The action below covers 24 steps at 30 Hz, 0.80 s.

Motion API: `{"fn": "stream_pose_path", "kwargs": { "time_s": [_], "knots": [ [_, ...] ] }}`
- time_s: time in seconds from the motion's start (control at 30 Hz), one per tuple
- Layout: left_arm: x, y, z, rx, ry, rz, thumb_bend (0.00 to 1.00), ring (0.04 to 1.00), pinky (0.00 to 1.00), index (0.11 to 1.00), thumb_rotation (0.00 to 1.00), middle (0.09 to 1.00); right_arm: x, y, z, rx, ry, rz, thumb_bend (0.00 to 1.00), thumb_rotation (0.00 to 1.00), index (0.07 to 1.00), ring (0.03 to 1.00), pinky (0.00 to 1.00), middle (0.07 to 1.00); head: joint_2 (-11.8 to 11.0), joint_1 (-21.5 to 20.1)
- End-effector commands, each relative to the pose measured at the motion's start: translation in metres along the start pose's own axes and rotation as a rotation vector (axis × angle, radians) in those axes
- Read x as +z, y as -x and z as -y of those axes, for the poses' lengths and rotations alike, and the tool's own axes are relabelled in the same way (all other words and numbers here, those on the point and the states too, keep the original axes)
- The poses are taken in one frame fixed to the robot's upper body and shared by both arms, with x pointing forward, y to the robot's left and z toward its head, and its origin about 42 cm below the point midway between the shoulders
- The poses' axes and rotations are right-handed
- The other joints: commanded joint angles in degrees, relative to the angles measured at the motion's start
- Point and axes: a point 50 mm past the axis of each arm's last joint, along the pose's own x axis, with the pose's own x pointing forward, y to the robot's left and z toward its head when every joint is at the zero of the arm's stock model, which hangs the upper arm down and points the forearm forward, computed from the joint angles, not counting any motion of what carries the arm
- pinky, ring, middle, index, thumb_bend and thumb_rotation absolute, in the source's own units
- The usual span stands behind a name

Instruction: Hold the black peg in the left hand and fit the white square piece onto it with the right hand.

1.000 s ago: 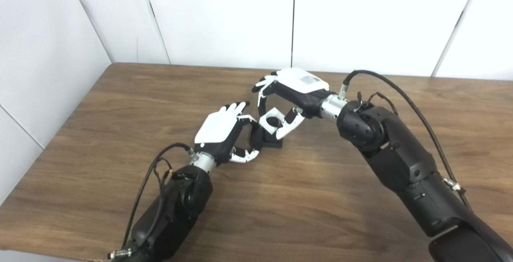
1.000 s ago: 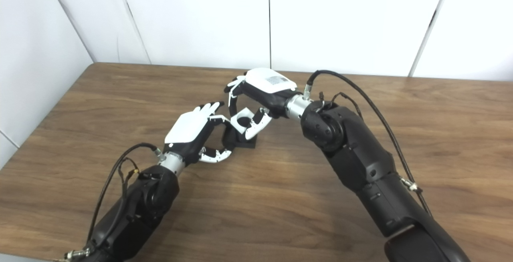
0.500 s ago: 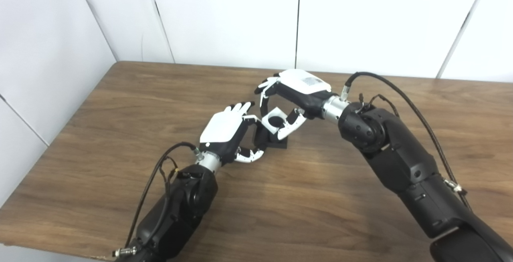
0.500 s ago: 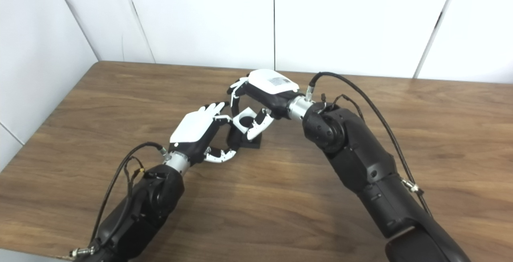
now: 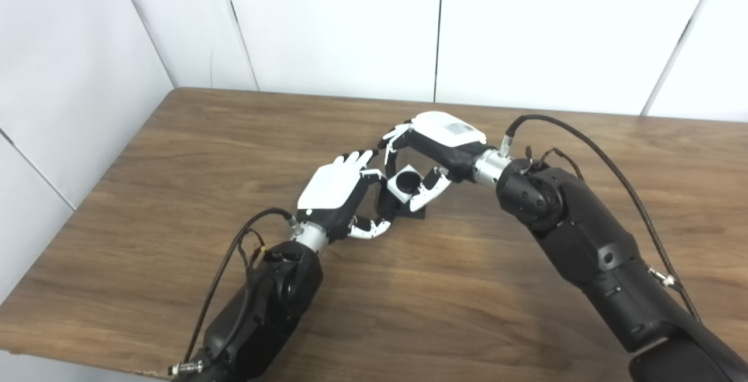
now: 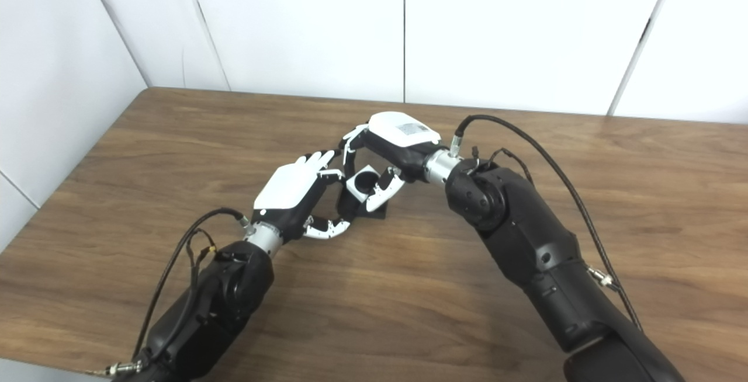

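Note:
The black peg [image 5: 390, 204] stands on its flat black base [image 5: 419, 214] on the table, mostly hidden by both hands. My left hand [image 5: 338, 192] is curled around the peg from the left, thumb below it. The white square piece [image 5: 404, 184], with a round dark hole in its middle, sits over the top of the peg. My right hand [image 5: 433, 147] reaches in from the right and is shut on the white piece, thumb on its right side and fingers arched over its far side. How far down the peg the piece sits is hidden.
The brown wooden table [image 5: 175, 154] runs to white wall panels at the back and left. Its front edge [image 5: 87, 364] shows at the lower left. Black cables loop off both forearms, the right one [image 5: 584, 136] arching high above the table.
The whole picture has shifted as the camera moved. The white piece in my right hand has come lower over the peg. My left hand keeps its hold.

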Motion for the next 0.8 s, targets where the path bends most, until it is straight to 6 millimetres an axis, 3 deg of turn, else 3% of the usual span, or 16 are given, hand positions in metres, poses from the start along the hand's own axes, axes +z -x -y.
{"fn": "stream_pose_path", "kwargs": {
  "time_s": [0.0, 0.47, 0.77],
  "knots": [
    [0.002, 0.007, 0.011, -0.065, -0.009, 0.004, 0.72, 1.0, 1.0, 0.647, 0.23, 1.0, 0.007, -0.008, 0.021, -0.05, 0.036, 0.036, 0.52, 0.14, 0.483, 0.91, 0.96, 0.831, 0.07, 0.12],
    [0.0, 0.011, 0.01, -0.066, -0.011, -0.006, 0.73, 1.0, 1.0, 0.644, 0.23, 1.0, -0.001, -0.006, 0.001, -0.018, -0.01, -0.004, 0.52, 0.14, 0.484, 0.917, 0.98, 0.829, 1.02, 0.47],
    [0.002, 0.013, 0.01, -0.025, 0.003, -0.015, 0.72, 1.0, 1.0, 0.628, 0.23, 0.989, -0.021, 0.002, -0.034, 0.014, -0.051, -0.115, 0.52, 0.15, 0.494, 0.894, 0.94, 0.836, 1.81, 1.19]
  ]
}}
